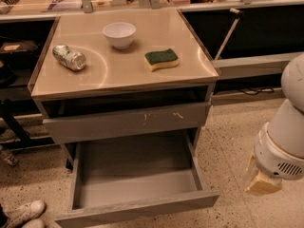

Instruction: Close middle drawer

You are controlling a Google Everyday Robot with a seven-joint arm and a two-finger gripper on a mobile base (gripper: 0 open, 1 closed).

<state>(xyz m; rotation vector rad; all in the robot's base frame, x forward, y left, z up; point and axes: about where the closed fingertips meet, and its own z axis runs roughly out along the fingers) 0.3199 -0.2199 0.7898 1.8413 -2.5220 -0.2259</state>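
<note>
My gripper [262,183], whose spread I cannot tell, hangs low, right of the open middle drawer [140,207]; I should push its front panel centrally, squarely inward.

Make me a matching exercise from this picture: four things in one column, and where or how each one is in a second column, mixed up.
Things:
1. can
2. sponge
3. middle drawer
4. gripper

Place or state:
A. pulled out, bare inside
B. lying on its side, left part of the cabinet top
C. low, off to the right of the open drawer, not touching it
D. green face up, right part of the top

Pairs: 1-B, 2-D, 3-A, 4-C.
</note>
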